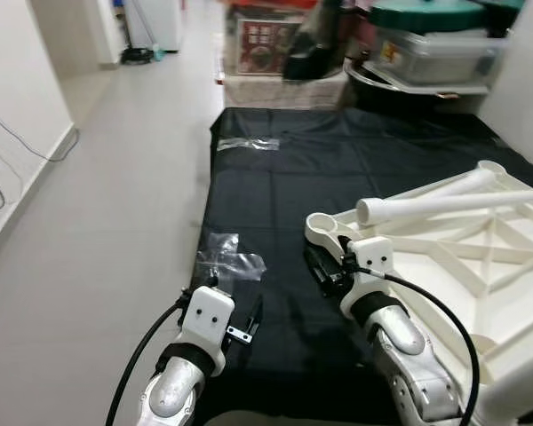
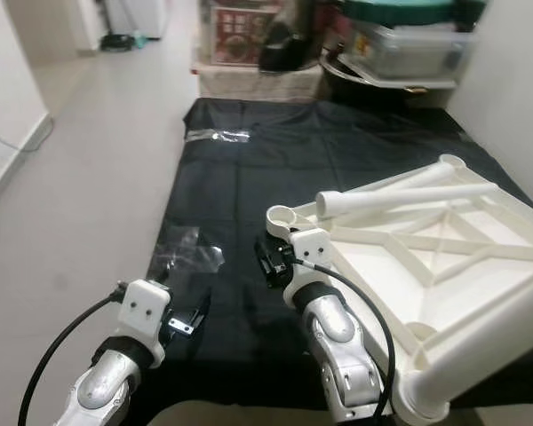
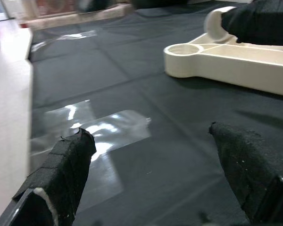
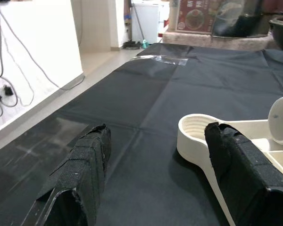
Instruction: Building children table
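With my right gripper point(image 4: 155, 174) spread wide beside the tabletop's corner socket point(image 4: 198, 129), a careless approach could shove the tabletop point(image 1: 462, 257) away.

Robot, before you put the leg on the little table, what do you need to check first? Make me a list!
1. Table top lies upside down on the black sheet: ok.
2. Corner socket faces up and looks empty: ok.
3. A loose leg is within sight, lying across the table's underside: ok.
4. Right tool open and empty, beside the corner socket: ok.
5. Left tool open and empty, low over the sheet near a clear plastic wrapper: ok.
6. Other legs on hand: cannot tell.
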`<state>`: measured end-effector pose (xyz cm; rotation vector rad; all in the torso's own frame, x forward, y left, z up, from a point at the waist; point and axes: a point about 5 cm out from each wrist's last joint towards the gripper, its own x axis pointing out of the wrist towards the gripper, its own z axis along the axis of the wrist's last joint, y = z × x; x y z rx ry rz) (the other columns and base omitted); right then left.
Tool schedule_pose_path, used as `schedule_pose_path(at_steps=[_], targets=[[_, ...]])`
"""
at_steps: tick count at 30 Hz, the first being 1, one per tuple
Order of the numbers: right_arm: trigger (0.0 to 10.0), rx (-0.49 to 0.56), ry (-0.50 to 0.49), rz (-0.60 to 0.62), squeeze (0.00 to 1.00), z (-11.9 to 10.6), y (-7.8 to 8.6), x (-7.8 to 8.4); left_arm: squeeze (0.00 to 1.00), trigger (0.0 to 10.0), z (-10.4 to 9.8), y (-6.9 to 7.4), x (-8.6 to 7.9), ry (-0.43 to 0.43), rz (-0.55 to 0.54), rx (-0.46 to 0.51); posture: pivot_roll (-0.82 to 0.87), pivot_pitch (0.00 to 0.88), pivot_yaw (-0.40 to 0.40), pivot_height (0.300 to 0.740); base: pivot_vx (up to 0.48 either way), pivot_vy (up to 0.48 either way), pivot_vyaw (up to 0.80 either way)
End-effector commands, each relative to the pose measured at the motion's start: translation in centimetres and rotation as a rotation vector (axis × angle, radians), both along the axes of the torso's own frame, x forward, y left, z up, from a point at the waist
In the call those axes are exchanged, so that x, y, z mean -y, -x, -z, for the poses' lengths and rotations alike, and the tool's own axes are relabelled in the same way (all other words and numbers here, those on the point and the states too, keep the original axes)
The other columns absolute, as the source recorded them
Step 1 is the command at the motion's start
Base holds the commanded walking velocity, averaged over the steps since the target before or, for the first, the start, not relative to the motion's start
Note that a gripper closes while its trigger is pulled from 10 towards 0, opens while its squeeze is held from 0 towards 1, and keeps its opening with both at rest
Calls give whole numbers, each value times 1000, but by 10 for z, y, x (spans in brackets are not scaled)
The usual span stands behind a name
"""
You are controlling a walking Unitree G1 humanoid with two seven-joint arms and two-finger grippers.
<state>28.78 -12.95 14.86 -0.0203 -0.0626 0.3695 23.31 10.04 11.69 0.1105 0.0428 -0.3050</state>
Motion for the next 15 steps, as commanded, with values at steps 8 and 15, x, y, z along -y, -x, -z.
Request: schedule_pose_path(at_steps=[8, 15], targets=[[10000, -183, 146, -82, 0, -1, -18, 9, 0, 10000, 4, 2, 1, 7, 3, -33, 59, 93, -84, 740, 0, 0, -682], [10000, -328, 201, -9, 0, -5, -38, 34, 0, 10000, 4, 3, 2, 11, 3, -34, 55, 99, -89, 740, 0, 0, 0]])
